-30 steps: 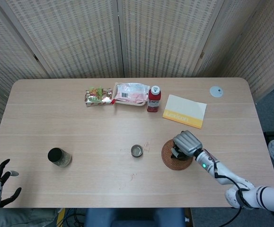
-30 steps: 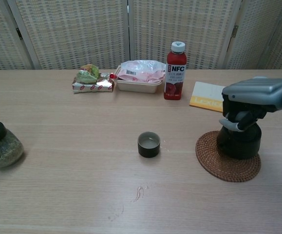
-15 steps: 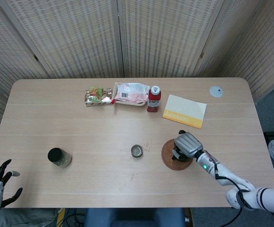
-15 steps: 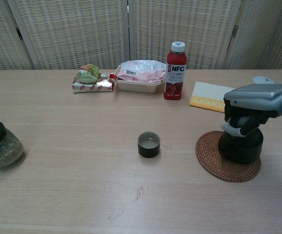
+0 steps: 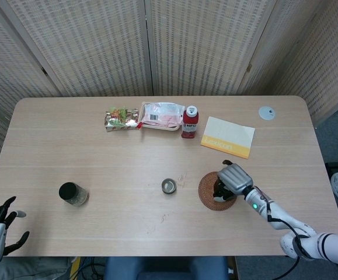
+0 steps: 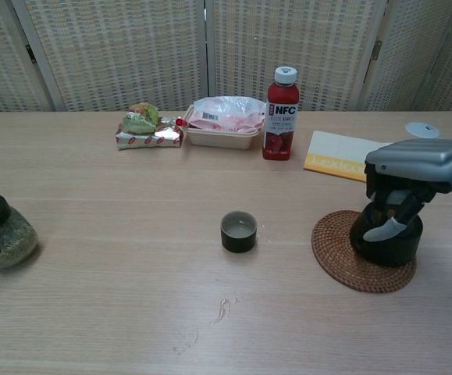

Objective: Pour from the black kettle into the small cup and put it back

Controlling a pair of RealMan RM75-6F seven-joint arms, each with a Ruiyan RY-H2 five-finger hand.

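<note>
My right hand [image 6: 413, 168] sits curled around the black kettle [image 6: 386, 234] on its mat, so next I'd lift toward the small cup [image 6: 238, 231].

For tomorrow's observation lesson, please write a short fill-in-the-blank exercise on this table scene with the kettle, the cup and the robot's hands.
1. The black kettle stands on a round woven ____.
2. The hand over the kettle is the robot's ____ hand.
3. The small cup stands to the ____ of the kettle in both views.
4. The tall bottle has a ____ cap.

Missing words: coaster; right; left; white
</note>
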